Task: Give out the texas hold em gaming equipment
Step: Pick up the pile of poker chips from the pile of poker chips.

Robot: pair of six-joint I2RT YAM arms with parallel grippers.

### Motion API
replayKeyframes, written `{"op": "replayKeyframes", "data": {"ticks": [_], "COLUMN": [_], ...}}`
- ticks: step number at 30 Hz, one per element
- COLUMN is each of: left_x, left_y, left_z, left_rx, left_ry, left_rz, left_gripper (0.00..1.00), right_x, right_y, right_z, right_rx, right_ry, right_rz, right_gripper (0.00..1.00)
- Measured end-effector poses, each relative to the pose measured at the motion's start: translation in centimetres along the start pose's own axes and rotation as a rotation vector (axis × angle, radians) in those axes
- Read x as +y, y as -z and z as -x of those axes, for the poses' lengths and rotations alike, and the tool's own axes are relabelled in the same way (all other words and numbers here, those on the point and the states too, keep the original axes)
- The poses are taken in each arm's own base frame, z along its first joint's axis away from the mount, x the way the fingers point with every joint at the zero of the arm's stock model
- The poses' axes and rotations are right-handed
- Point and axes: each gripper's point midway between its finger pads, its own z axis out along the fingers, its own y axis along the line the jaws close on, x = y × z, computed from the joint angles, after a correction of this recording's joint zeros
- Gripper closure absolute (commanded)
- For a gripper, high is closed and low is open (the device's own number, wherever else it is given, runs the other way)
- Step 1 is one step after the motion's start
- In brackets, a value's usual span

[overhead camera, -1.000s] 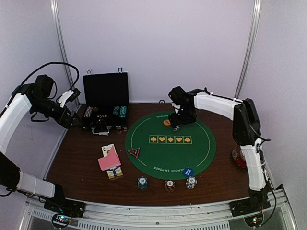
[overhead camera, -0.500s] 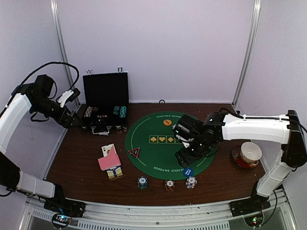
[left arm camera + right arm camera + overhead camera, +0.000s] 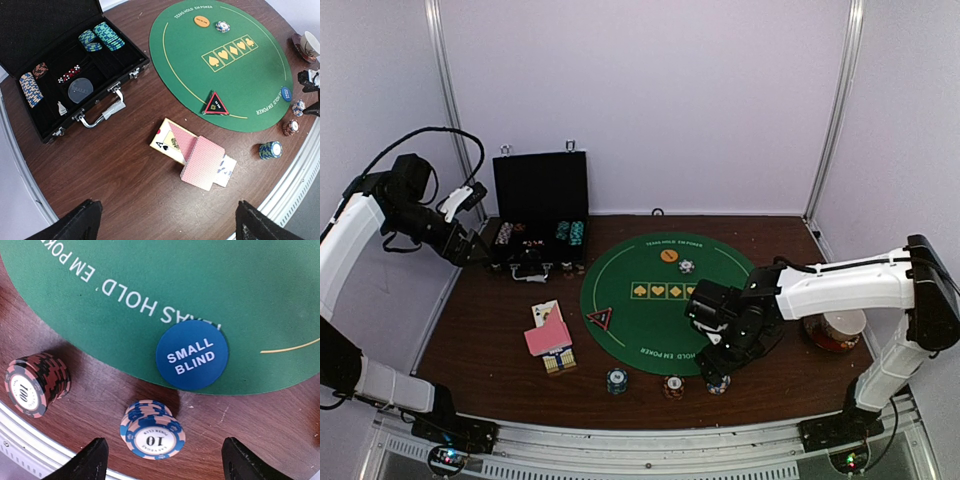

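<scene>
Blue and glossy, the flat round button (image 3: pixel 192 355) lettered SMALL BLIND lies on the near edge of the green felt mat (image 3: pixel 125 280). Just off that edge, on the wood-grain worktop (image 3: pixel 280 425), you have two ridged, edge-striped chip stacks: the blue-and-white stack (image 3: pixel 152 436) and the red-and-black stack (image 3: pixel 36 385). Your right tool (image 3: pixel 162 460) hangs over them, fingers apart, gripping nothing. Pink-backed cards (image 3: pixel 202 162) lie fanned left of the mat. Your left tool (image 3: pixel 167 225), well off the mat's left side, is spread wide and holds nothing.
</scene>
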Motion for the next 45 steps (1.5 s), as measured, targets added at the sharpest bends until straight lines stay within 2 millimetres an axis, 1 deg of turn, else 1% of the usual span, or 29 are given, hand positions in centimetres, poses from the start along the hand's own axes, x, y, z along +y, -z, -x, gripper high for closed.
{"op": "replayKeyframes", "data": {"ticks": [7, 15, 22, 28, 37, 40, 45], "left_x": [0.0, 0.0, 0.0, 0.0, 0.0, 0.0, 0.0], "left_y": [0.0, 0.0, 0.0, 0.0, 0.0, 0.0, 0.0], "left_z": [0.0, 0.0, 0.0, 0.0, 0.0, 0.0, 0.0], "left_rx": [0.001, 0.001, 0.001, 0.001, 0.001, 0.001, 0.001], "left_ry": [-0.001, -0.006, -0.007, -0.006, -0.007, -0.007, -0.007], "left_rz": [0.000, -0.002, -0.002, -0.002, -0.002, -0.002, -0.001], "left_gripper": [0.03, 0.02, 0.02, 0.02, 0.02, 0.02, 0.03], "right_x": [0.8, 0.7, 0.7, 0.7, 0.7, 0.8, 0.8], "right_y": [-1.0, -2.2, -2.3, -2.3, -2.3, -2.3, -2.3], "right_z": [-0.4, -0.9, -0.9, -0.8, -0.8, -0.9, -0.9], "right_rx": [0.019, 0.047, 0.044, 0.041, 0.042, 0.042, 0.045], "right_ry": [-0.003, 0.000, 0.001, 0.000, -0.001, 0.001, 0.000], "right_rz": [0.026, 0.014, 0.015, 0.017, 0.018, 0.019, 0.020], "right_gripper": [0.22, 0.30, 0.40, 0.43, 0.53, 0.59, 0.73]}}
